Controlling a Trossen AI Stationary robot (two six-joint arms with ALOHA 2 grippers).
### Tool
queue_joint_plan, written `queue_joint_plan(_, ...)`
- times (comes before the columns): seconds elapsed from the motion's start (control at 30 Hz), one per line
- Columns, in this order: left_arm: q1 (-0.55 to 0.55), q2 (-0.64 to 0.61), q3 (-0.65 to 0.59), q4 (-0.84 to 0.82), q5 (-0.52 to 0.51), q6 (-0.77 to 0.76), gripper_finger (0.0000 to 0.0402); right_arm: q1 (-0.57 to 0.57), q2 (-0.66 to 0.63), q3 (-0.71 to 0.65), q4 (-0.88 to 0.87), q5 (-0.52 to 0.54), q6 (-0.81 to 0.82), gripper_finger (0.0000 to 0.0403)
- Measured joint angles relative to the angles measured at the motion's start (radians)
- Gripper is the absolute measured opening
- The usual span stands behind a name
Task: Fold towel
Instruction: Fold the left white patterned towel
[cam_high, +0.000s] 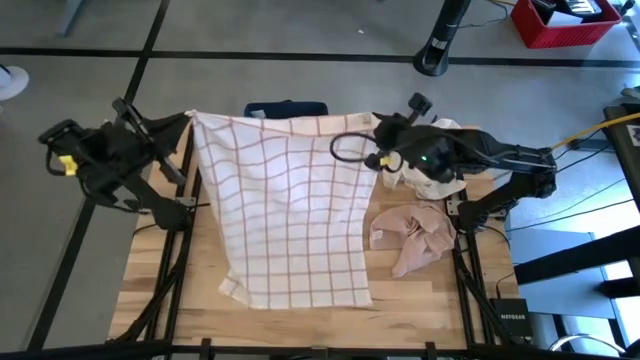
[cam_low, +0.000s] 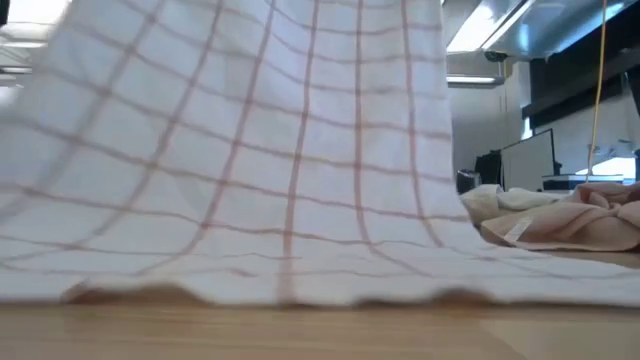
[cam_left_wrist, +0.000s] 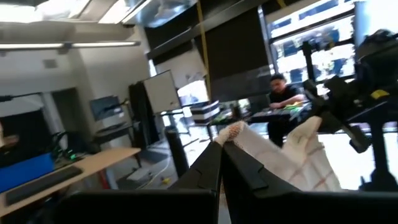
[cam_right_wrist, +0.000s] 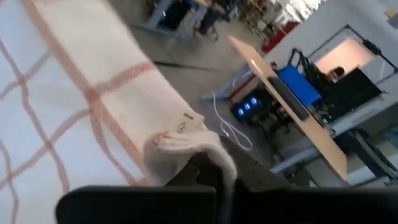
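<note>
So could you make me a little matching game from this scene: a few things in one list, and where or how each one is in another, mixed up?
Things:
1. checked towel
2. pink cloth
3. left gripper
4. red crate

Where or how:
A. lying crumpled on the wooden table, on the right arm's side of the towel
B. standing on the floor beyond the table's far right corner
C. held up by two corners, its lower edge resting on the table
D. shut on one top corner of the towel

Pairs: 1-C, 2-A, 3-D, 4-B

The right gripper pinches the towel's other top corner.
</note>
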Motion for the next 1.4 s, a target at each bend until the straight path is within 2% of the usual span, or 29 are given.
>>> queue_joint_plan(0.23,0.085,-0.108,-0.136,-0.004,-0.008,0.006,0.0001,-0.135,-0.052,-0.122,0.028,-0.17,-0.004,0.0005)
queue_joint_plan(0.37,0.128,-0.165,-0.213,-0.005,-0.008,0.001,0.0001,-0.187,-0.102,-0.242,0.118,-0.272,-0.004,0.0005)
queue_joint_plan(0.6,0.163,-0.225,-0.341,-0.003,-0.008,-0.099,0.0001,-0.198,-0.18,-0.385,0.208,-0.342,-0.008,0.0005)
queue_joint_plan(0.73,0.161,-0.226,-0.412,-0.033,-0.008,-0.2,0.0001,-0.197,-0.204,-0.433,0.211,-0.463,0.059,0.0005)
queue_joint_plan(0.9,0.156,-0.22,-0.48,-0.198,-0.011,-0.464,0.0001,-0.196,-0.202,-0.497,0.2,-0.568,0.118,0.0005)
queue_joint_plan(1.07,0.087,-0.209,-0.483,-0.537,0.016,-0.845,0.0001,-0.125,-0.202,-0.549,0.19,-0.583,0.157,0.0005)
queue_joint_plan(1.23,0.015,-0.207,-0.483,-0.87,0.127,-1.272,0.0001,-0.018,-0.202,-0.589,0.192,-0.582,0.217,0.0005)
queue_joint_plan(1.4,-0.007,-0.19,-0.483,-1.252,0.325,-1.796,0.0001,0.049,-0.202,-0.711,0.261,-0.58,0.296,0.0005)
